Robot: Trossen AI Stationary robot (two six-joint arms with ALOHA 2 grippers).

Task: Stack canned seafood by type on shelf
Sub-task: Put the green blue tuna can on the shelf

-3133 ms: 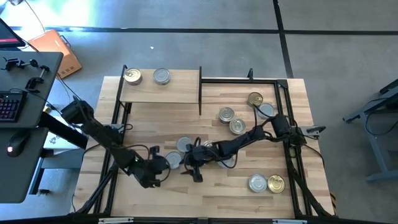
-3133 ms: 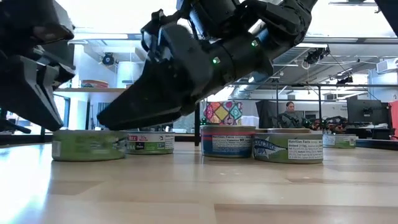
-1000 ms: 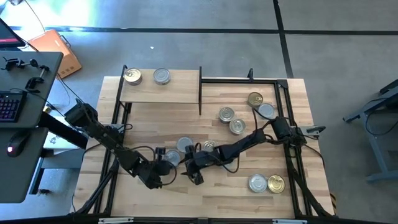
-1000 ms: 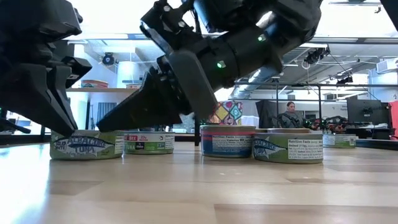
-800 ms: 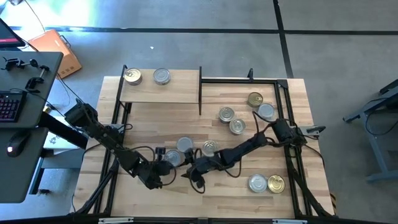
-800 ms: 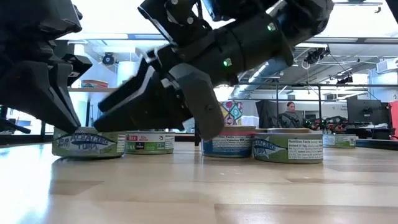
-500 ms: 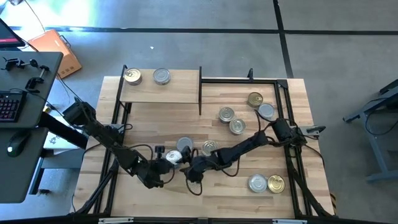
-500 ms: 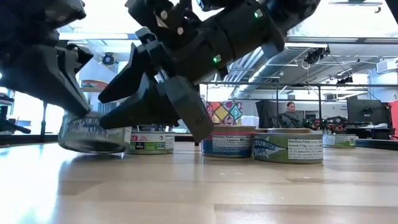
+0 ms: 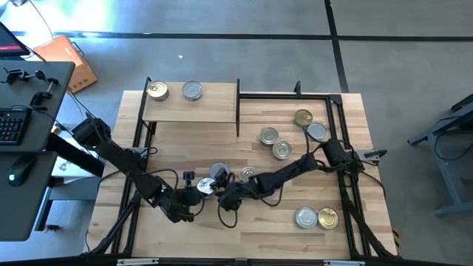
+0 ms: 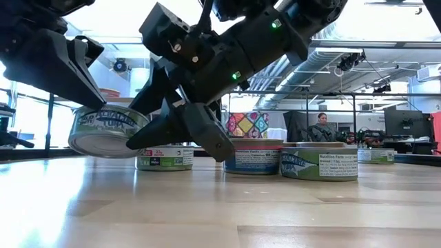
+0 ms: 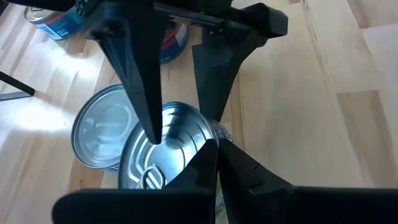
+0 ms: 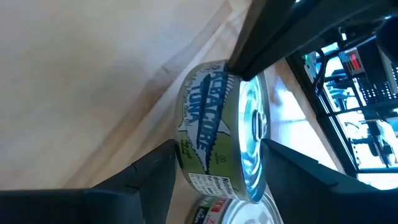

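Observation:
Two tins, one gold-topped and one silver-topped, stand on the shelf at the far left. Near the table's front middle, my left gripper is shut on a green-labelled tin that hangs tilted above the table. My right gripper is open just to its right, a finger on either side of that tin. A silver-topped tin stands on the table right beside the lifted one. Several more tins stand farther right. My left gripper pinches the tin's rim at the edge of its silver lid between its two shut fingers, slanting down from the table's left side. The tin is lifted clear of the table and hangs tilted below the fingers. My right gripper's fingers flank the same tin's lid and base; I cannot tell whether they touch it.
Tins stand behind the grippers. A pair of tins sits at the near right. Black frame uprights and rails edge the far side; bare wood lies along the near edge.
My left gripper has risen, tipping the green-labelled tin up from one side and then lifting it clear of the table, tilted. My right gripper has rolled about its own axis and shifted a little toward the table's far side, close to the tin.

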